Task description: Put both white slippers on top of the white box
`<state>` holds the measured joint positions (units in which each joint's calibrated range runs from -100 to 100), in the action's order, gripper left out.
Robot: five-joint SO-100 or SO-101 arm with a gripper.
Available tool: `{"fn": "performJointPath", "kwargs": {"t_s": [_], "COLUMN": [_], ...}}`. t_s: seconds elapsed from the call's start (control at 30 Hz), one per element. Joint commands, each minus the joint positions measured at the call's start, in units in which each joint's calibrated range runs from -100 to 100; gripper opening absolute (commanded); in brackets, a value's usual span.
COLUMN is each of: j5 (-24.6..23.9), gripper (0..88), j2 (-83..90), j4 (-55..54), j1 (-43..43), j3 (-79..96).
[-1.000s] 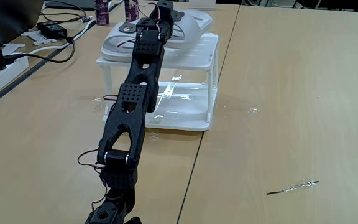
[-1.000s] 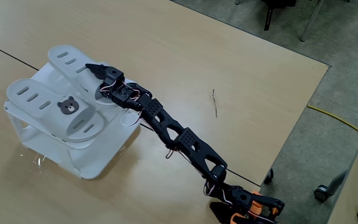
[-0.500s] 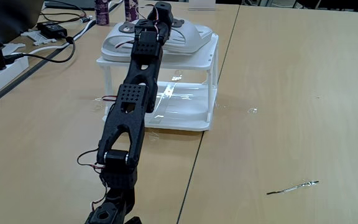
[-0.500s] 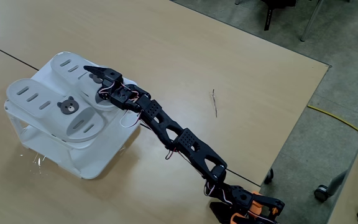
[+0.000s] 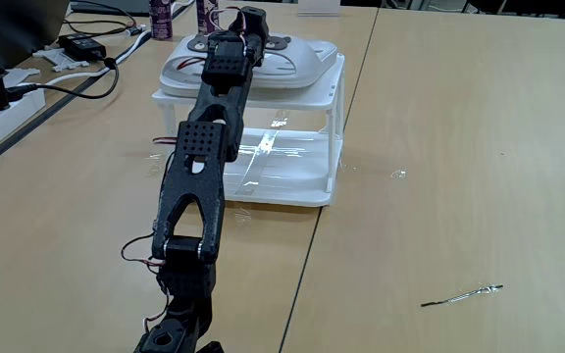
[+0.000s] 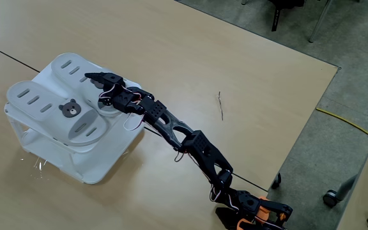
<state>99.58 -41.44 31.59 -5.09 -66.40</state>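
We judge that the black two-finger gripper (image 6: 94, 78), whose jaw state we cannot tell, needs only lift clear, since both white rubber bear-faced slide slippers (image 6: 50, 105) lie directly beneath and beside it, side by side atop the white slatted plastic box (image 5: 317, 108).

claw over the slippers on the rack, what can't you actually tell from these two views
- Claw open or shut: too small in the high fixed view; hidden behind the arm's wrist in the low fixed view.
- Far slipper's bear face: covered by the claw and wrist in the high view.
- Whether the claw touches that slipper: not resolvable in either.
- Near slipper in the low view: mostly blocked by the arm.
- White rack's lower shelf: hidden under its top in the high view.
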Motion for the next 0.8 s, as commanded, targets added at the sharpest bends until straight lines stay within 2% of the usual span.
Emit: {"fn": "performJointPath", "kwargs": {"t_s": [0.0,0.3,0.77], "j5": [0.4,0.4,0.4], "gripper": [32.0,32.1,32.1], "j2": [14.4,33.9,77.0], "j4": [-0.2,-0.1,-0.2], "j1": [0.3,0.4,0.3], "j3": [4.9,33.7,76.9]}}
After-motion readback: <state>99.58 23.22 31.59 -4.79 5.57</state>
